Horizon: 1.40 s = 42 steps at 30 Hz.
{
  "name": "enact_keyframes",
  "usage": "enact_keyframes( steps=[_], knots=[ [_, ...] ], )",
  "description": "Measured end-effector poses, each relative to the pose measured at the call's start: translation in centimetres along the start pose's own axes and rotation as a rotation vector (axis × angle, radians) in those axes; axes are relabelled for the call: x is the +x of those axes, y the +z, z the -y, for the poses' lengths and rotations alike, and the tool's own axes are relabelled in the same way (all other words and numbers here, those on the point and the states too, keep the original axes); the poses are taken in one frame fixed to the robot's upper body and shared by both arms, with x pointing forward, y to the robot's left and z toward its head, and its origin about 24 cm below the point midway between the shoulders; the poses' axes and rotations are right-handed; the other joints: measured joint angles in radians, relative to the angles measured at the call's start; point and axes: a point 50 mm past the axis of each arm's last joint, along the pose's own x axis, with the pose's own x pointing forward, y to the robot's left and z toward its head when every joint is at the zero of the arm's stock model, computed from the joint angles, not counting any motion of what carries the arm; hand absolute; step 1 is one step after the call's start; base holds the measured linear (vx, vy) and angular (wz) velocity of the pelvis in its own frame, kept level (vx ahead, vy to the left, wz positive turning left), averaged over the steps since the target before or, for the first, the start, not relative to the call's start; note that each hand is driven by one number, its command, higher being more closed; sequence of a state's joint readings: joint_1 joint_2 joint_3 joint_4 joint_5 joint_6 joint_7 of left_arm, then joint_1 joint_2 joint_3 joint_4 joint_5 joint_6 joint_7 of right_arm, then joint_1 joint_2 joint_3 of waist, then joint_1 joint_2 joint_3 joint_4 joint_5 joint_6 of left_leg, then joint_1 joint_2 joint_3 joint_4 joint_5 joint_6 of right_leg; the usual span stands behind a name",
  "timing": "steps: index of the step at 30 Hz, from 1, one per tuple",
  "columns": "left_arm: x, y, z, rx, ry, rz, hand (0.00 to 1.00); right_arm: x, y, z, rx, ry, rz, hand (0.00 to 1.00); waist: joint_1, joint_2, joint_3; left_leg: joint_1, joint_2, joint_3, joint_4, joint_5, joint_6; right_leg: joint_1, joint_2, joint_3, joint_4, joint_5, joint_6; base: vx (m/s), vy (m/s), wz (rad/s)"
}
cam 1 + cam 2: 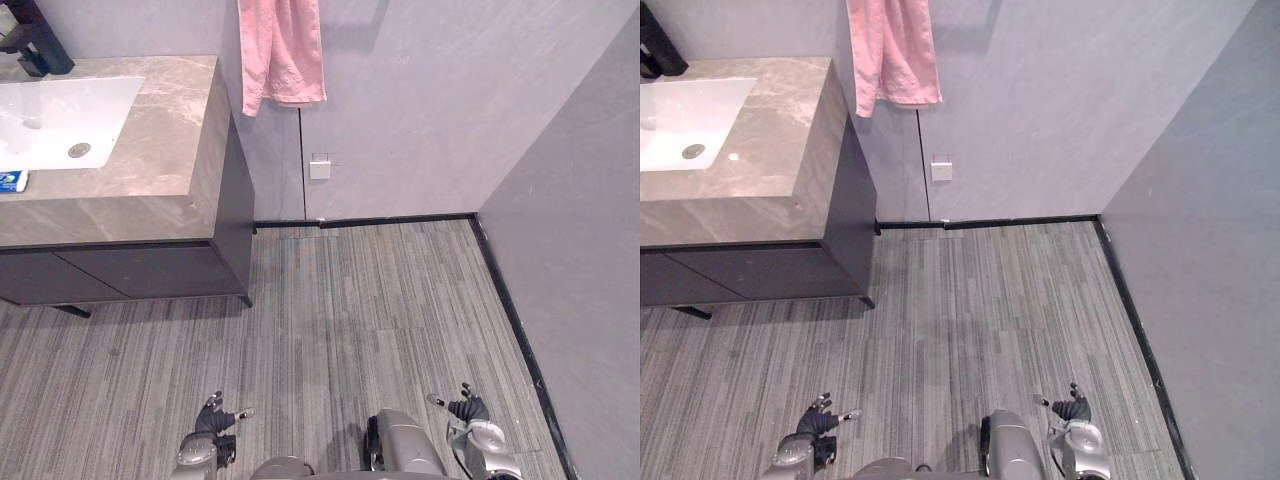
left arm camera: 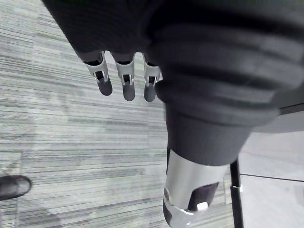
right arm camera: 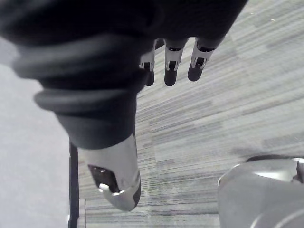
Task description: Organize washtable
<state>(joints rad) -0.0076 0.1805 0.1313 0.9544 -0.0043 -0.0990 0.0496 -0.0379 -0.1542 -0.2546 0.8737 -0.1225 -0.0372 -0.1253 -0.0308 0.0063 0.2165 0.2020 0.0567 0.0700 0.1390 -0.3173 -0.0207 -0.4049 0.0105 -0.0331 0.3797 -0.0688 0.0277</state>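
Nearest, two hands low over the floor (image 1: 350,320). Left hand (image 1: 215,425): fingers (image 2: 124,83) straight and slack, dark-tipped, holding nothing. Right hand (image 1: 465,410): likewise loose and empty, well apart from the left. Underfoot, grey planks with fine lengthwise streaks, matte.

Further off on the left, one washtable (image 1: 165,130): thick slab top in beige-grey marble pattern with pale veins, square-edged, cut off at the left side. Beneath it, one dark cabinet (image 1: 140,270), flat-fronted, set back under the slab, with one slanted seam in its front. Sunk into the top, one white rectangular sink (image 1: 110,95), glossy, partly out of frame, with one round metal drain (image 1: 79,150). At the near left rim, one small blue-and-white item (image 1: 12,181), mostly cropped; cannot tell what sort. At the back of the sink, one black faucet (image 1: 40,50), blocky, its top cut off.

Farthest, along the grey wall: one black skirting strip (image 1: 400,219), one small white square wall plate (image 1: 319,167), and above it one pink towel (image 1: 280,50), soft and creased, hanging beside the washtable's far corner, upper end out of sight.
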Motion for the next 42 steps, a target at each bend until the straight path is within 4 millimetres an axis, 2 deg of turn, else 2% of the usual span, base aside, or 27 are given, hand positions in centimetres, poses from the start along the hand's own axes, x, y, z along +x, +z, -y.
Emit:
enact_keyframes(
  steps=[1, 3, 5, 6, 8, 9, 13, 15, 16, 18, 19, 20, 21, 22, 25, 27, 28, 29, 31, 32, 34, 36, 37, 38, 40, 41, 42],
  knots=[
    [0.0, 0.0, 0.7, 0.008, -0.022, 0.000, 0.00, 0.2, 0.4, 1.0, -0.026, -0.022, 0.016, 0.00, -0.006, 0.034, 0.003, 0.016, 0.038, -0.016, 0.006, -0.014, -0.029, 0.002, 0.017, -0.030, 0.033, 0.036, -0.036, 0.48, -0.187, 0.24],
    [0.2, 0.6, 0.7, 0.015, -0.022, 0.018, 0.00, 0.3, 1.5, 1.1, -0.047, -0.025, 0.061, 0.00, -0.010, 0.039, 0.002, -0.011, 0.049, -0.019, 0.048, 0.031, -0.101, 0.000, 0.020, -0.039, 0.051, -0.014, -0.066, 0.44, -0.210, 0.13],
    [0.3, 1.0, 1.0, 0.011, -0.028, 0.033, 0.00, 0.2, 1.4, 0.9, -0.068, -0.018, 0.068, 0.00, -0.010, 0.040, 0.002, -0.064, 0.050, -0.042, 0.202, 0.105, -0.132, 0.063, 0.019, -0.055, 0.026, -0.046, -0.092, 0.48, -0.246, 0.24],
    [0.1, 0.8, 1.4, 0.004, -0.035, 0.033, 0.00, 0.0, 0.9, 0.7, -0.093, -0.007, 0.062, 0.00, -0.009, 0.038, 0.003, -0.116, 0.061, -0.043, 0.371, 0.168, -0.139, 0.141, 0.021, -0.055, -0.022, -0.056, -0.099, 0.34, -0.170, 0.31],
    [-0.2, 0.6, 1.7, -0.006, -0.042, 0.040, 0.00, -0.5, 1.1, -0.1, -0.113, 0.022, 0.100, 0.00, -0.007, 0.037, 0.003, -0.218, 0.114, -0.001, 0.638, 0.152, -0.125, 0.246, 0.030, -0.055, -0.095, -0.063, -0.110, 0.33, -0.164, 0.10],
    [-0.3, 0.4, 2.0, -0.014, -0.048, 0.042, 0.00, -0.6, 1.4, -0.6, -0.102, 0.031, 0.121, 0.00, -0.002, 0.036, 0.004, -0.284, 0.158, 0.051, 0.745, 0.133, -0.094, 0.299, 0.039, -0.048, -0.130, -0.067, -0.116, 0.36, -0.156, -0.07],
    [-0.6, 0.4, 2.9, -0.035, -0.064, 0.051, 0.00, -0.7, 1.9, -1.2, -0.071, 0.037, 0.135, 0.00, 0.036, 0.028, 0.006, -0.437, 0.201, 0.147, 0.741, 0.088, -0.041, 0.401, 0.037, 0.007, -0.199, -0.077, -0.125, 0.22, 0.004, -0.36],
    [-0.7, 0.1, 3.4, -0.044, -0.074, 0.041, 0.00, -0.8, 1.5, -1.3, -0.057, 0.036, 0.116, 0.00, 0.049, 0.017, 0.011, -0.472, 0.166, 0.168, 0.593, 0.085, -0.037, 0.444, 0.010, 0.027, -0.217, -0.091, -0.105, 0.26, 0.131, -0.28],
    [-0.9, -0.1, 4.0, -0.049, -0.088, 0.035, 0.00, -0.7, 1.0, -1.3, -0.048, 0.035, 0.094, 0.00, 0.048, 0.007, 0.009, -0.494, 0.108, 0.171, 0.393, 0.096, -0.047, 0.469, -0.024, 0.039, -0.229, -0.110, -0.080, 0.31, 0.187, -0.13],
    [-0.9, -0.2, 4.3, -0.049, -0.097, 0.030, 0.00, -0.7, 0.6, -1.1, -0.045, 0.031, 0.077, 0.00, 0.048, 0.012, 0.006, -0.510, 0.076, 0.158, 0.264, 0.120, -0.069, 0.483, -0.039, 0.044, -0.233, -0.129, -0.060, 0.30, 0.209, -0.11],
    [-1.0, -0.5, 4.5, -0.049, -0.102, 0.016, 0.00, -0.7, 0.1, -1.0, -0.045, 0.029, 0.053, 0.00, 0.048, 0.026, -0.002, -0.503, 0.053, 0.135, 0.159, 0.159, -0.071, 0.497, -0.044, 0.054, -0.230, -0.156, -0.038, 0.37, 0.298, -0.28],
    [-1.1, -1.1, 4.5, -0.042, -0.104, -0.003, 0.00, -0.7, -0.5, -1.0, -0.050, 0.031, 0.029, 0.00, 0.055, 0.037, -0.011, -0.488, 0.037, 0.111, 0.125, 0.258, -0.043, 0.508, -0.050, 0.077, -0.212, -0.190, -0.017, 0.38, 0.320, -0.41],
    [-1.3, -1.6, 4.3, -0.039, -0.100, -0.016, 0.00, -0.8, -0.7, -1.2, -0.055, 0.041, 0.021, 0.00, 0.060, 0.038, -0.020, -0.481, 0.025, 0.111, 0.131, 0.280, -0.017, 0.510, -0.058, 0.094, -0.204, -0.210, -0.006, 0.38, 0.299, -0.43],
    [-1.3, -1.9, 4.0, -0.034, -0.093, -0.026, 0.00, -0.9, -1.0, -1.8, -0.054, 0.058, 0.009, 0.00, 0.070, 0.007, -0.030, -0.489, -0.005, 0.130, 0.175, 0.234, 0.020, 0.513, -0.091, 0.111, -0.191, -0.233, 0.013, 0.30, 0.214, -0.25],
    [-1.4, -2.1, 4.1, -0.032, -0.098, -0.032, 0.00, -1.0, -1.1, -2.1, -0.049, 0.063, 0.003, 0.00, 0.075, -0.004, -0.033, -0.489, -0.029, 0.152, 0.259, 0.142, 0.052, 0.494, -0.122, 0.148, -0.086, -0.238, 0.020, 0.46, 0.291, -0.14],
    [-1.5, -2.4, 3.9, -0.024, -0.097, -0.047, 0.00, -1.1, -1.2, -2.7, -0.043, 0.078, -0.001, 0.00, 0.071, -0.007, -0.035, -0.428, -0.044, 0.169, 0.277, 0.091, 0.081, 0.427, -0.127, 0.177, 0.160, -0.219, 0.098, 0.37, 0.185, -0.11],
    [-1.5, -2.5, 3.8, -0.013, -0.099, -0.049, 0.00, -1.2, -1.2, -3.1, -0.039, 0.088, -0.002, 0.00, 0.070, -0.008, -0.035, -0.396, -0.048, 0.170, 0.281, 0.066, 0.087, 0.380, -0.127, 0.183, 0.291, -0.184, 0.159, 0.38, 0.147, -0.04],
    [-1.5, -2.5, 3.7, -0.004, -0.100, -0.054, 0.00, -1.4, -1.2, -3.7, -0.043, 0.106, -0.001, 0.00, 0.070, -0.012, -0.038, -0.357, -0.056, 0.170, 0.282, 0.040, 0.092, 0.322, -0.127, 0.190, 0.450, -0.185, 0.183, 0.46, 0.145, -0.01],
    [-1.4, -2.4, 3.7, -0.004, -0.098, -0.052, 0.00, -1.5, -1.1, -4.3, -0.054, 0.126, 0.006, 0.00, 0.067, -0.013, -0.038, -0.297, -0.061, 0.169, 0.277, 0.010, 0.099, 0.229, -0.128, 0.160, 0.600, -0.213, 0.155, 0.40, 0.068, 0.04],
    [-1.4, -2.2, 3.7, -0.005, -0.098, -0.044, 0.00, -1.6, -1.0, -4.7, -0.051, 0.137, 0.013, 0.00, 0.064, -0.013, -0.038, -0.243, -0.059, 0.164, 0.253, -0.006, 0.099, 0.160, -0.126, 0.113, 0.628, -0.241, 0.107, 0.35, -0.001, 0.05],
    [-1.4, -2.1, 3.9, -0.010, -0.102, -0.043, 0.00, -1.6, -1.0, -4.7, -0.051, 0.140, 0.012, 0.00, 0.054, -0.009, -0.035, -0.182, -0.052, 0.150, 0.217, -0.006, 0.098, 0.120, -0.112, 0.064, 0.565, -0.259, 0.076, 0.37, -0.056, 0.22],
    [-1.4, -2.1, 4.0, -0.027, -0.100, -0.045, 0.00, -1.6, -1.1, -4.6, -0.052, 0.148, 0.006, 0.00, 0.043, 0.000, -0.033, -0.105, -0.029, 0.133, 0.170, -0.006, 0.095, 0.084, -0.070, 0.020, 0.354, -0.258, 0.060, 0.35, -0.097, 0.34],
    [-1.4, -2.2, 4.0, -0.027, -0.100, -0.046, 0.00, -1.6, -1.2, -4.6, -0.053, 0.149, 0.003, 0.00, 0.043, -0.003, -0.034, -0.101, -0.027, 0.121, 0.165, -0.007, 0.083, 0.083, -0.056, 0.022, 0.274, -0.236, 0.051, 0.43, -0.163, 0.46],
    [-1.3, -2.1, 3.8, -0.027, -0.097, -0.045, 0.00, -1.8, -1.8, -4.5, -0.055, 0.148, -0.016, 0.00, 0.039, -0.031, -0.049, -0.086, -0.040, 0.091, 0.150, -0.014, 0.047, 0.086, -0.046, 0.040, 0.119, -0.074, -0.002, 0.36, -0.147, 0.55],
    [-1.3, -2.2, 4.8, -0.044, -0.117, -0.061, 0.00, -1.7, -2.8, -3.4, -0.065, 0.123, -0.059, 0.00, 0.043, 0.005, -0.060, -0.066, 0.002, 0.045, 0.130, -0.019, 0.002, 0.095, -0.024, 0.007, 0.130, -0.096, -0.033, 0.44, -0.173, 0.39],
    [-1.4, -2.3, 5.0, -0.058, -0.116, -0.065, 0.00, -1.6, -2.7, -3.3, -0.051, 0.114, -0.064, 0.00, 0.047, 0.008, -0.060, -0.066, 0.016, 0.042, 0.130, 0.004, -0.038, 0.109, -0.014, -0.003, 0.116, -0.105, -0.045, 0.42, -0.188, 0.10],
    [-1.4, -2.4, 5.0, -0.062, -0.116, -0.068, 0.00, -1.6, -2.7, -3.2, -0.049, 0.113, -0.064, 0.00, 0.046, 0.009, -0.060, -0.068, 0.018, 0.042, 0.137, 0.012, -0.050, 0.116, -0.012, -0.006, 0.110, -0.106, -0.047, 0.40, -0.215, 0.25]
  ],
)
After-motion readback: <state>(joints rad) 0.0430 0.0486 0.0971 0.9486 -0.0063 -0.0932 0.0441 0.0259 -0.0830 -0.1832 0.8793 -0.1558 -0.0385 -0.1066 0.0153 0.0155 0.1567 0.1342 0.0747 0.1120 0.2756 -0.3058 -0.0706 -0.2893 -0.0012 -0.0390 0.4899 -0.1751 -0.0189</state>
